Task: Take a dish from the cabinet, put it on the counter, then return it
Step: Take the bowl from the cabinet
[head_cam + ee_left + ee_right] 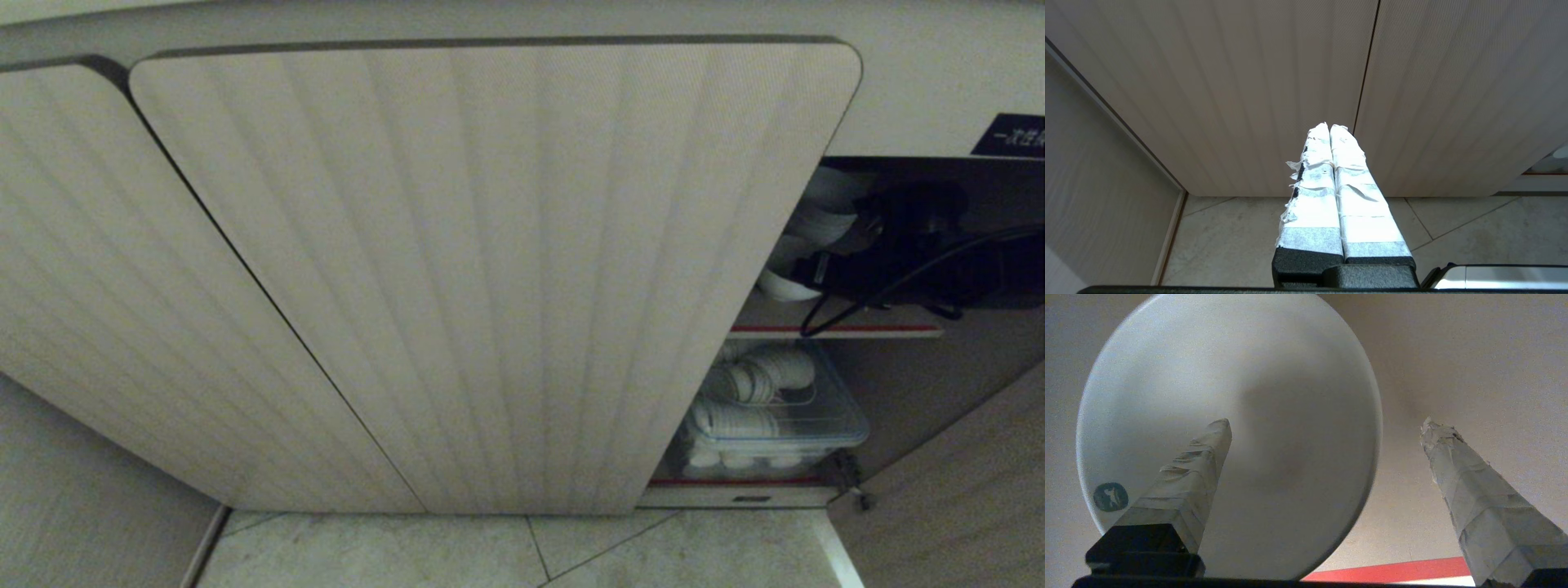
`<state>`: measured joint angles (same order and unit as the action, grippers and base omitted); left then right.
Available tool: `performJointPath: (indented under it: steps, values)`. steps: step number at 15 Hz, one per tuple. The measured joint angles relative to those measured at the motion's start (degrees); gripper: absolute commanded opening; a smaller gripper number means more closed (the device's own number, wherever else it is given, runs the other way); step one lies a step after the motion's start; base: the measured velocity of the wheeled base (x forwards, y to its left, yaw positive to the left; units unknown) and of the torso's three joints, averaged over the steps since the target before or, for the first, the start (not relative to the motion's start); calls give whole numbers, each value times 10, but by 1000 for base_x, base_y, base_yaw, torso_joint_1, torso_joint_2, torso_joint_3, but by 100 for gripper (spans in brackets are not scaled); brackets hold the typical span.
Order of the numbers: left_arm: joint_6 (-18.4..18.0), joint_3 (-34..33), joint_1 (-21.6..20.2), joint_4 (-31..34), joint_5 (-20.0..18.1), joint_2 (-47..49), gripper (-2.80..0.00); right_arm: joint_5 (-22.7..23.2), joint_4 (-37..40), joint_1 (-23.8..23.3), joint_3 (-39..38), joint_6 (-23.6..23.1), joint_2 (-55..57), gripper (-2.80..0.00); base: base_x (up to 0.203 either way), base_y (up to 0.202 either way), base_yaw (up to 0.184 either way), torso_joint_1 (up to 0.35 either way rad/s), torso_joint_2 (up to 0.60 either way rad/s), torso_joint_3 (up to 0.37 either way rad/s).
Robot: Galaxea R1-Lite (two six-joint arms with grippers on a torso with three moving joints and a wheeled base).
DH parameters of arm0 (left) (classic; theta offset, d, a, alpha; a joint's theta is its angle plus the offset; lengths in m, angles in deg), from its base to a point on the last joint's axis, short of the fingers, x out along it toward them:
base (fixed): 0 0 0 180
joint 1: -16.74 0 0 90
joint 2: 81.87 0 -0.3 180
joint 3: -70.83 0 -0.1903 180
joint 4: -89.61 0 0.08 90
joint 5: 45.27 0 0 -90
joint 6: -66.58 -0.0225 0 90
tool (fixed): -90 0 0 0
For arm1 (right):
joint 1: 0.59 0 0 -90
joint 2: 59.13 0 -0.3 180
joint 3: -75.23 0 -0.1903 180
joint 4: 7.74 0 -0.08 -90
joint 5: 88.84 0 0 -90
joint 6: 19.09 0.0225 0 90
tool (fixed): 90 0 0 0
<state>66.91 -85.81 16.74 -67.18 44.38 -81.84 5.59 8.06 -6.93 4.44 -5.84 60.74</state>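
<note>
Risk first: cabinet (pixel 490 269) door half covers the opening at frame right, tight for an arm. Right tool (pixel 1327 433) spread wide, gripping nothing; one finger (pixel 1196 473) over the dish (pixel 1229 416), other beside its rim, on the upper shelf. Shallow rim bite could slip. Left tool (pixel 1331 134) pressed closed, idle. Clear bin (pixel 816 425), lower right: stacked white dishware.

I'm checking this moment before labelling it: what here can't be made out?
- Head view: the right hand and the dish are mostly lost in shadow inside the cabinet.
- Right wrist view: whether either finger touches the dish.
- Head view: the black label, cut off by the edge.
- Left wrist view: only closed doors beyond the shut left hand.
</note>
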Motion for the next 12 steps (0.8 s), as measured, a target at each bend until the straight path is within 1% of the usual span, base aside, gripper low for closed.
performJointPath:
  steps: [5,12]
  values:
    - [0,0,0,0,0,0,-280,0,1,0,0,1,0,0,0,0,0,0,0,0]
    - [0,0,0,0,0,0,-280,1,11,0,27,4,7,0,0,0,0,0,0,0]
